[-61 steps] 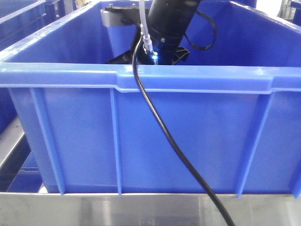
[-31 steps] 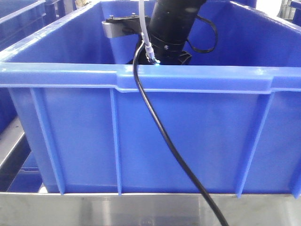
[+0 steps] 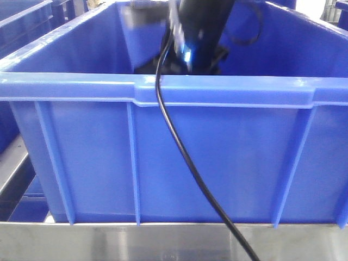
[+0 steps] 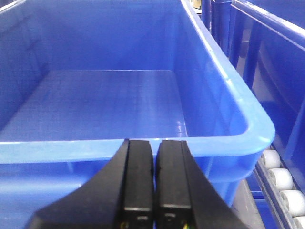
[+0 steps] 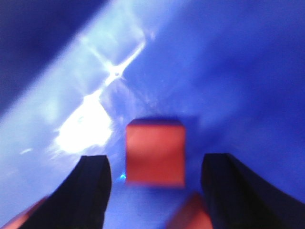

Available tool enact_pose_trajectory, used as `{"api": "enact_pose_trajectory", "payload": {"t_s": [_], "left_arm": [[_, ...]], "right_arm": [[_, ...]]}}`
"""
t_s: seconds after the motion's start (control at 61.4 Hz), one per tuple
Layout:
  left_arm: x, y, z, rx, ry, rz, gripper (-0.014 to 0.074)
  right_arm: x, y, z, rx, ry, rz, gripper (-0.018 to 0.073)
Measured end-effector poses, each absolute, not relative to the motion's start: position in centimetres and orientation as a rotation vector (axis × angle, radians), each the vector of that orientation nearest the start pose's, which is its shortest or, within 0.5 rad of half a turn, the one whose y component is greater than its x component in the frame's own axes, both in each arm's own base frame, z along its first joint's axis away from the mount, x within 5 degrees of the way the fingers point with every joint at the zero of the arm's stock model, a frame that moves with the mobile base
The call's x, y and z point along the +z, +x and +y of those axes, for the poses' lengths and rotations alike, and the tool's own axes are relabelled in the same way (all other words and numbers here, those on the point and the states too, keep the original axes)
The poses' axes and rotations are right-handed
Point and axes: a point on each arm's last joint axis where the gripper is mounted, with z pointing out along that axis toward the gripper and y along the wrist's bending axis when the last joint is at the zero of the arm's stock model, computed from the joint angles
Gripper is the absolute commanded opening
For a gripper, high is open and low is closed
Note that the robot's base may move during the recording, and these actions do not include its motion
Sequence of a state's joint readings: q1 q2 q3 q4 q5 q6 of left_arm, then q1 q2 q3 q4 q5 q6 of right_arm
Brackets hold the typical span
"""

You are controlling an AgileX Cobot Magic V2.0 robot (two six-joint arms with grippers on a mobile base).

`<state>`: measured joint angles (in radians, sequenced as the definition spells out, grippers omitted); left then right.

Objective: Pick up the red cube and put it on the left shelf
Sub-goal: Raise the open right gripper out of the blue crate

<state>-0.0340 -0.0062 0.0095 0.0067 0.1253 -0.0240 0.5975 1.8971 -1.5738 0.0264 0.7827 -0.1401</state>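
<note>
In the front view the black arm [image 3: 201, 27] inside the blue crate [image 3: 163, 152] now shows blurred, where it was sharp half a second ago. Its grey bracket sits higher and smeared, the blue light has moved slightly right, and the black cable [image 3: 185, 157] hangs a little farther left.

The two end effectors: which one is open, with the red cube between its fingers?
The right end effector: its fingers stand apart around the red cube. The left end effector is shut, holding nothing.
</note>
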Motion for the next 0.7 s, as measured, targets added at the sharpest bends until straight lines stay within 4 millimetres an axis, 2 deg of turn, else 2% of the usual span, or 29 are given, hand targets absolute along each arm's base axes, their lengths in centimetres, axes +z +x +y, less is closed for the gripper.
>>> {"api": "enact_pose_trajectory", "payload": {"t_s": [0.228, 0.342, 0.521, 0.701], "left_arm": [[19.9, 5.6, -0.2, -0.039, 0.013, 1.612, 0.0102], [19.9, 5.6, -0.2, -0.039, 0.013, 1.612, 0.0102], [19.9, 5.6, -0.2, -0.039, 0.013, 1.612, 0.0102], [19.9, 5.6, -0.2, -0.039, 0.013, 1.612, 0.0102]], "right_arm": [[32.8, 32.4, 22.3, 0.233, -0.873, 2.297, 0.0230], [34.9, 30.5, 21.0, 0.245, -0.855, 2.250, 0.0142], [35.3, 26.7, 18.5, 0.277, -0.825, 2.204, 0.0043], [35.6, 22.0, 15.5, 0.348, -0.754, 2.104, 0.0042]]}}
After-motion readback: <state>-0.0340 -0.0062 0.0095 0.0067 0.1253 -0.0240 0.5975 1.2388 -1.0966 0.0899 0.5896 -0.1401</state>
